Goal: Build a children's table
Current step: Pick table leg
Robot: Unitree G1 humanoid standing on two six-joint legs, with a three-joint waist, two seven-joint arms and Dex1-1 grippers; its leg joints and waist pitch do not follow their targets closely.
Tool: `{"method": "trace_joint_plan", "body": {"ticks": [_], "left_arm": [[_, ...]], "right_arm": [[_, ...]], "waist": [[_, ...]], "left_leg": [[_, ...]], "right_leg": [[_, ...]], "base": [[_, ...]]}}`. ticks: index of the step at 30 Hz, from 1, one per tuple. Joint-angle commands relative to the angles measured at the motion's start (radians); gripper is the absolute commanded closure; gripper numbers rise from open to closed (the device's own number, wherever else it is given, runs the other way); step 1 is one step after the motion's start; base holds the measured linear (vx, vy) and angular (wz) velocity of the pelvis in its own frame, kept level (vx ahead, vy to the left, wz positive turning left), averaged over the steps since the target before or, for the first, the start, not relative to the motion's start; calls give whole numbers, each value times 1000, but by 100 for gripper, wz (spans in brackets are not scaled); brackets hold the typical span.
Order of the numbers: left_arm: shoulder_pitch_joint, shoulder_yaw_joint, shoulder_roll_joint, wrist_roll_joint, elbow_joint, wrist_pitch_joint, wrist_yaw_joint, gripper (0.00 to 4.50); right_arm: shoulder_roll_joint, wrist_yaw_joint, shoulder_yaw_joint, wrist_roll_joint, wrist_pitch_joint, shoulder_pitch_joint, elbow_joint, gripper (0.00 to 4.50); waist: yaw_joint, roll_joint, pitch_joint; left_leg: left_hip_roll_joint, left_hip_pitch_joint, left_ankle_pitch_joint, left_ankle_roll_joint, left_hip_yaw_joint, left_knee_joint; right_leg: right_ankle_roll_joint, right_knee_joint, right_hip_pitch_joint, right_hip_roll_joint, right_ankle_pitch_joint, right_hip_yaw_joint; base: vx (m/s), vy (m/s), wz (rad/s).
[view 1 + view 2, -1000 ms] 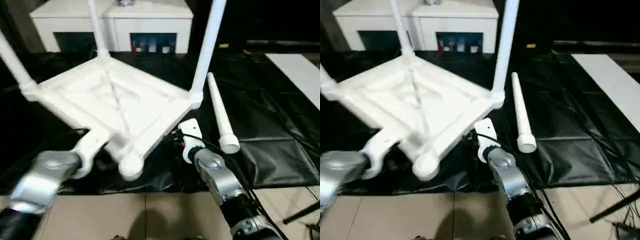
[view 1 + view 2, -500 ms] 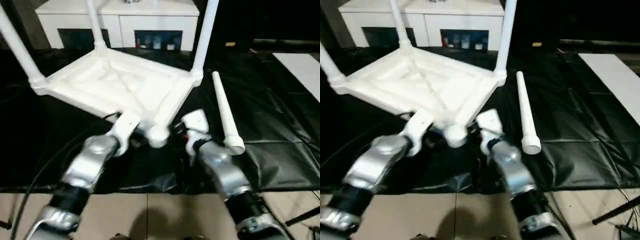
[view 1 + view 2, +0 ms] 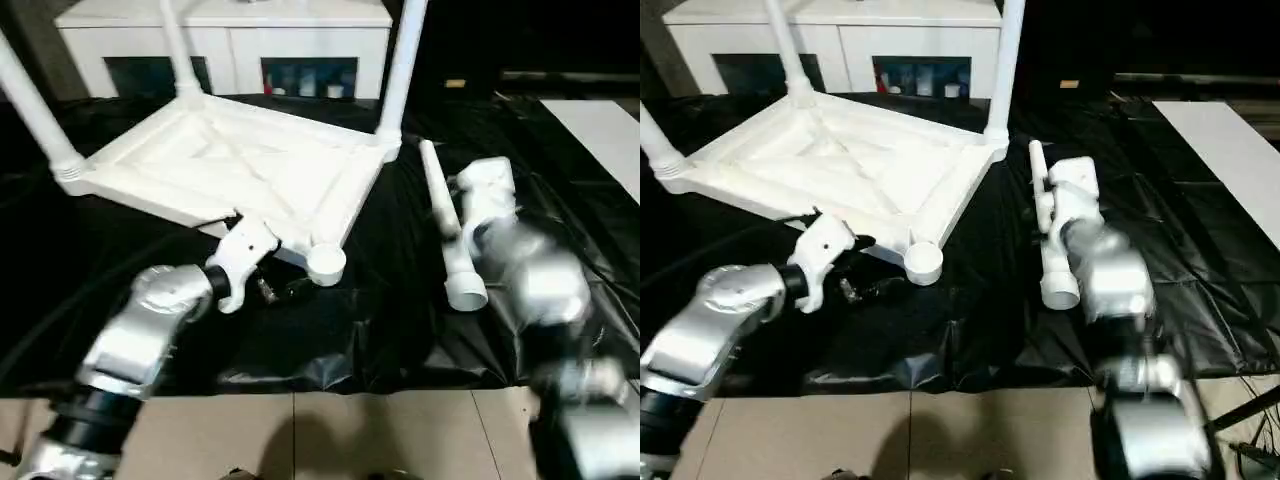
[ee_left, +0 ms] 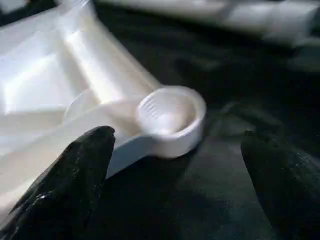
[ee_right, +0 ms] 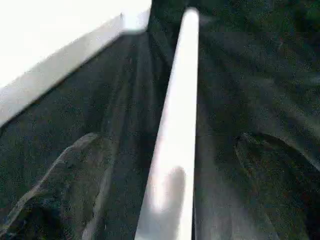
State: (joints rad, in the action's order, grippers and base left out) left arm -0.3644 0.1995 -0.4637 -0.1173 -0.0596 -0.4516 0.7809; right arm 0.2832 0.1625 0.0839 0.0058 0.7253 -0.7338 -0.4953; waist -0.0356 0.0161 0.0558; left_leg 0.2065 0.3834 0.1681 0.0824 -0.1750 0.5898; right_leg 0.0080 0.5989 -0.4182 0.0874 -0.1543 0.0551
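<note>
Tabletop: The white tabletop (image 3: 240, 170) lies upside down on black sheeting (image 3: 380, 330), ribbed underside up, so its corner sockets face up.
Fitted legs: Three legs (image 3: 400, 60) stand upright in their sockets; the near socket (image 3: 326, 264) is unfilled, which suggests the build is one leg short of done.
Loose leg: The fourth leg (image 3: 448, 232) lies on the sheeting just beside the tabletop's right edge, wide end toward the robot.
Left gripper: The left gripper (image 4: 175, 165) hangs wide open at the empty socket, fingers (image 4: 75, 175) either side of it and holding nothing, apparently placed to steady that corner.
Right gripper: The right gripper (image 5: 170, 200) is open over the loose leg, fingers straddling the tube without closing on it, seemingly lined up to pick it up.
Surroundings: A white cabinet (image 3: 225, 45) stands behind; a pale panel (image 3: 600, 130) lies far right.
Obstacles: Wrinkled sheeting and the upright rear-right leg near the loose one could crowd the lift.
</note>
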Motion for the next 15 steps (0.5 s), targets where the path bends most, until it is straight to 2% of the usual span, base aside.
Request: {"method": "trace_joint_plan", "body": {"ticks": [1, 2, 8, 10, 11, 14, 15], "left_arm": [[-17, 1, -15, -54, -74, -46, 54, 0], [-20, 6, -19, -65, -90, -58, 66, 0], [-40, 29, -21, -106, -162, -106, 112, 0], [-48, 32, -24, -118, -177, -124, 122, 0], [-50, 35, -29, -119, -184, -131, 125, 0], [-52, 37, -37, -128, -203, -150, 131, 0], [-53, 39, -41, -134, -212, -157, 137, 0]], "right_arm": [[20, 72, 5, 15, 106, -40, -100, 6], [27, 92, 2, 20, 115, -53, -132, 6], [56, 236, -41, 44, 144, -96, -293, 6], [65, 243, -67, 20, 145, -108, -343, 6], [67, 248, -76, 9, 146, -115, -362, 6], [72, 239, -91, -16, 136, -131, -406, 31], [73, 239, -90, -16, 132, -135, -417, 38]], "waist": [[-1, 8, -67], [-1, 7, -70], [-4, 1, -68], [-2, 0, -65], [-2, -5, -64], [-2, -1, -62], [-1, 0, -62]], "left_leg": [[5, -26, 260, 27, -8, -65], [4, -22, 258, 29, -6, -64], [5, -19, 259, 26, -7, -61], [4, -18, 291, 32, -6, -60], [4, -16, 295, 35, -4, -61], [4, -22, 324, 43, -5, -58], [4, -21, 326, 45, -3, -59]], "right_leg": [[-223, -57, 47, 25, -194, -31], [-230, -52, 52, 27, -192, -30], [-234, -54, 52, 29, -218, -29], [-223, -58, 49, 31, -287, -28], [-213, -58, 50, 32, -316, -27], [-195, -66, 40, 32, -376, -27], [-194, -65, 41, 31, -378, -27]], "base": [[0, 0, 0], [0, 0, 0], [0, 0, 0], [0, 0, 0], [0, 0, 0], [0, 0, 0], [0, 0, 0]]}}
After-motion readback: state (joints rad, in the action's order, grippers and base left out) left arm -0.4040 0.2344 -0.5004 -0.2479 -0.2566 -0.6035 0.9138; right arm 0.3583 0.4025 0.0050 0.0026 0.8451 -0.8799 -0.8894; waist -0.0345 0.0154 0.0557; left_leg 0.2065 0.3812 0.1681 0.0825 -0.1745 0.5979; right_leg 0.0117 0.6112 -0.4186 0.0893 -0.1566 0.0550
